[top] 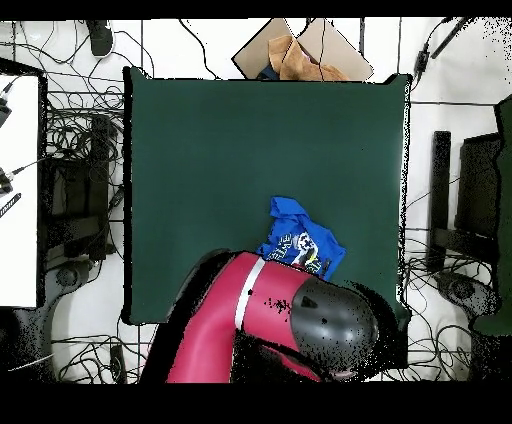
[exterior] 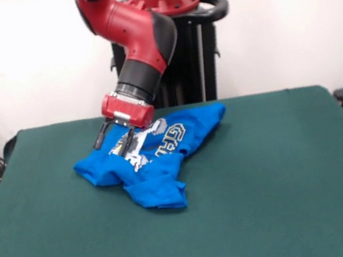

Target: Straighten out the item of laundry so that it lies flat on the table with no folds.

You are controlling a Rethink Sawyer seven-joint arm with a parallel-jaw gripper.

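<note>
The item of laundry [exterior: 163, 159] is a bright blue T-shirt that lies crumpled on the green table [exterior: 283, 176], in its far half left of centre. Its white print shows only in part, and one bunched fold points toward the near edge. My gripper [exterior: 114, 139] hangs tilted at the shirt's far-left edge, open. One finger is down on the print and the other is just off the cloth. In the overhead view the shirt [top: 293, 227] shows near the table's [top: 220, 140] lower edge, and the red arm [top: 255, 320] covers part of it and hides the gripper.
A cardboard box [top: 300, 52] sits beyond the table's top edge in the overhead view. Cables [top: 75, 150] lie along both sides, with a white surface [top: 18, 190] at the left and dark equipment [top: 478, 190] at the right.
</note>
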